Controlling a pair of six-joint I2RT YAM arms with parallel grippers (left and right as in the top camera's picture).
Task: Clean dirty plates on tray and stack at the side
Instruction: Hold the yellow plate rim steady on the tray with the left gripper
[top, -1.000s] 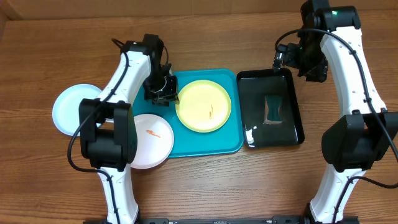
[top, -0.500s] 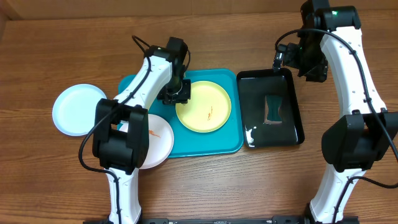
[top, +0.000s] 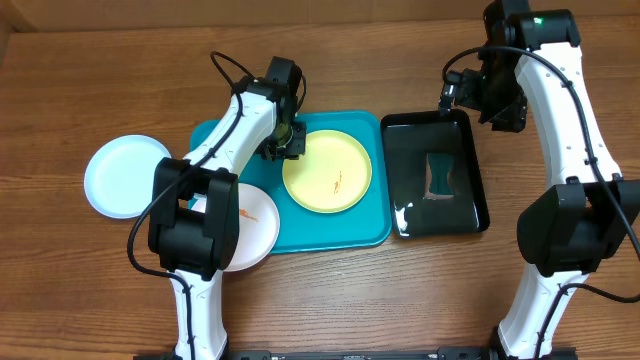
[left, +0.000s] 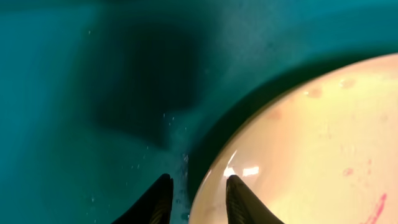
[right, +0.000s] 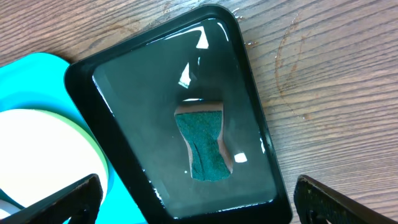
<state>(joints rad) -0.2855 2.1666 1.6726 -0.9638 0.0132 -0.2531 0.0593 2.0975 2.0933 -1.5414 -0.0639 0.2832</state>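
Where the large turquoise-blue rectangular plastic tray (top: 340, 228) has its near-left corner: that corner is overlapped by a round, shallow white plastic plate (top: 255, 225) marked with an orange-red smear. The plate is partly hidden by the left arm.
Table: everything is borne by a brown wooden table (top: 400, 300), with the turquoise tray set near its middle.
Pale blue plate: a round pale blue plastic plate (top: 115, 175) is laid on the wood to the left of the turquoise tray.
Black tray: a smaller glossy black tray (top: 470, 210) is placed just to the right of the turquoise tray, and a dark green sponge (top: 440, 175) is seen lying at its middle.
Yellow-green plate: a round yellow-green plastic plate (top: 328, 170) is laid flat in the right half of the turquoise tray, with a thin orange-red smear near its centre.
Left gripper: the left gripper (left: 199, 183) is held low at the far-left rim of the yellow-green plate. Only a narrow gap is left between the fingers, one over the tray floor and one over the plate's edge. Whether the rim is pinched cannot be told.
Right gripper: the right gripper (right: 198, 178) is held above the far end of the black tray, its fingers spread wide apart.
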